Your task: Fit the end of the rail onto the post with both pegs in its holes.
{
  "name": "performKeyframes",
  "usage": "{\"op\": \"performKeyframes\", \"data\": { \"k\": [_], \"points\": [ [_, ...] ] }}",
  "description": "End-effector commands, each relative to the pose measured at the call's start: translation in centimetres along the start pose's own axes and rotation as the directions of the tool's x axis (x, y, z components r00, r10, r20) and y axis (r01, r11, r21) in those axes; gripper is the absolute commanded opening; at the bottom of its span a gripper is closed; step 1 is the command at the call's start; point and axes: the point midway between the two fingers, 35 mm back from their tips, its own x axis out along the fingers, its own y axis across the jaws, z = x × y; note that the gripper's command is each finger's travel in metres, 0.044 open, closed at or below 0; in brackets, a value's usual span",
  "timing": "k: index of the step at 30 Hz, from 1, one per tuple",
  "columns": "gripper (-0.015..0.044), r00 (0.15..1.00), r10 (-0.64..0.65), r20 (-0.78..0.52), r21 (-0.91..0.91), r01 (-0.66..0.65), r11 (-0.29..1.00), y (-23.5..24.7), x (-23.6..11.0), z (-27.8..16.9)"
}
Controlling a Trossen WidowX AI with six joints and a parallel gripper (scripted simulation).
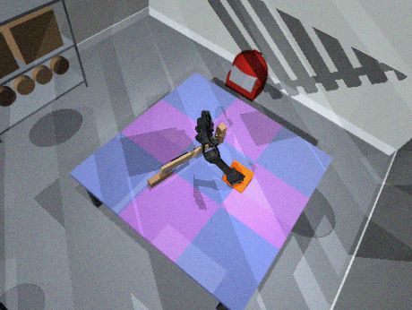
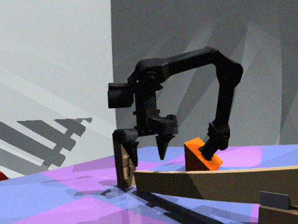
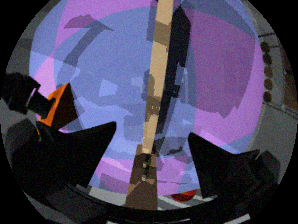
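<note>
Nearest the exterior camera, we see the footboard block (image 2: 278, 212) with its grey bracket (image 2: 275, 199) at lower right. From it the rail (image 2: 227, 185) runs left, its near end low on the table (image 2: 48, 194), just beside the post (image 2: 124, 165). Above that end we find the gripper (image 2: 147, 142), fingers spread wide and holding nothing, one finger (image 2: 130, 147) before the post. Farther back, the arm (image 2: 194, 61) rises from its orange base (image 2: 194, 155).
</note>
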Motion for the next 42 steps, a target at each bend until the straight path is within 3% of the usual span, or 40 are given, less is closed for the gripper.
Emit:
{"op": "performKeyframes", "data": {
  "k": [1, 42],
  "points": [
    [0.0440, 1.000, 0.014, 0.011, -0.033, -0.014, 0.999, 0.3, 0.5, 0.0],
    [0.0440, 1.000, 0.014, 0.013, -0.033, -0.014, 0.999, 0.3, 6.7, 0.1]
  ]
}}
